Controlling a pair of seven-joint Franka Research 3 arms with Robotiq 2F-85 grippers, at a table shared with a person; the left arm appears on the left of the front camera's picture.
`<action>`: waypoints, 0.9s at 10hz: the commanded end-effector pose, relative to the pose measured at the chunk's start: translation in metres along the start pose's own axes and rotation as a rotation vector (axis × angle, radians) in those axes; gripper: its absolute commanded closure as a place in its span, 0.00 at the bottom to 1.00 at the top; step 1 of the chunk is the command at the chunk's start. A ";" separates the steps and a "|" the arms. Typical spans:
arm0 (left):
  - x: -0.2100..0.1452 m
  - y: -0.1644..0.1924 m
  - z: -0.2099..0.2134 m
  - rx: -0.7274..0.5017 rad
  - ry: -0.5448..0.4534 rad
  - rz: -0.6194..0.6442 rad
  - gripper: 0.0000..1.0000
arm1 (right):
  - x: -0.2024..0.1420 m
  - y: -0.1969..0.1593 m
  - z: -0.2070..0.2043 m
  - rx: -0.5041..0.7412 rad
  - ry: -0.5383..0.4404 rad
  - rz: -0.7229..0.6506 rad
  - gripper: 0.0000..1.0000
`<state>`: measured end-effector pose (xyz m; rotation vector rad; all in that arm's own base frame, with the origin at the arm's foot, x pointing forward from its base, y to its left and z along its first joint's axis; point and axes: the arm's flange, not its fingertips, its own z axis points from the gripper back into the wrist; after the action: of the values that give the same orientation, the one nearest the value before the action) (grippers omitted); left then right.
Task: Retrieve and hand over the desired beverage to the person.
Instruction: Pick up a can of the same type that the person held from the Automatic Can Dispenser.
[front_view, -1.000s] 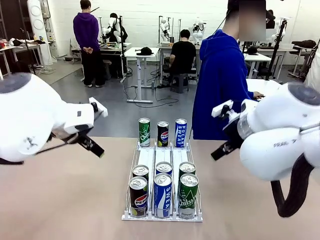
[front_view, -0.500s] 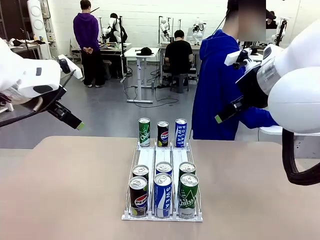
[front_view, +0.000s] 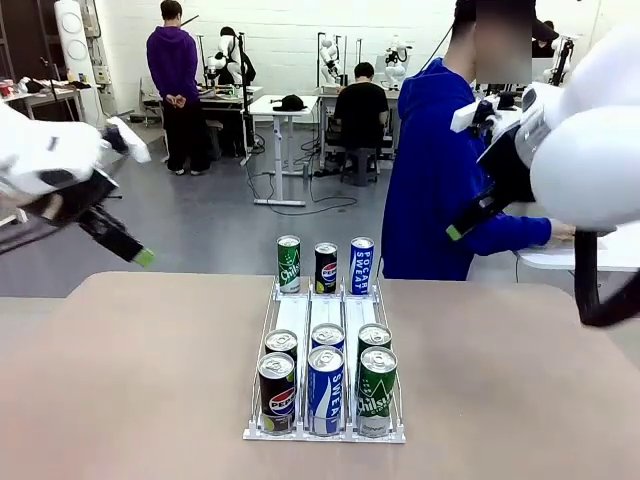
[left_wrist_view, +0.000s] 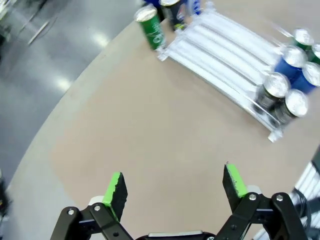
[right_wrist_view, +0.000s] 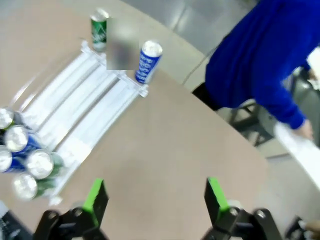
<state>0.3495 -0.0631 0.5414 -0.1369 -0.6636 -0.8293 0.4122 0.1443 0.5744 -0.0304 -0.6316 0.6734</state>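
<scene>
L jaws and R jaws sit higher than a sec ago, at 9 and 3, both spread wide, empty. Cans (front_view: 326, 378) in rack (front_view: 295, 315) mid-tabletop (front_view: 130, 380); person (front_view: 435, 180) at 1.

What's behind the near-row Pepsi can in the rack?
A second can sits right behind the Pepsi can, in the same lane; its label is covered. Then bare lane, then a green Chilsung can at the far end.

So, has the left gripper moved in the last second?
Yes: the left gripper has drawn leftward and upward, farther from the green can at the rack's far left.
</scene>
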 end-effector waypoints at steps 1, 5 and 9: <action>-0.028 0.060 0.042 -0.281 -0.030 -0.002 0.00 | 0.070 -0.049 -0.008 0.046 0.176 -0.030 0.00; -0.049 0.110 0.066 -0.304 -0.035 0.147 0.00 | 0.088 -0.102 -0.003 0.176 0.325 -0.071 0.00; -0.063 0.094 0.075 -0.339 -0.104 0.062 0.00 | 0.084 -0.083 -0.009 0.136 0.297 -0.070 0.00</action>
<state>0.3536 0.0663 0.5799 -0.4987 -0.5946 -0.8542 0.5213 0.1333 0.6380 0.0288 -0.2801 0.6434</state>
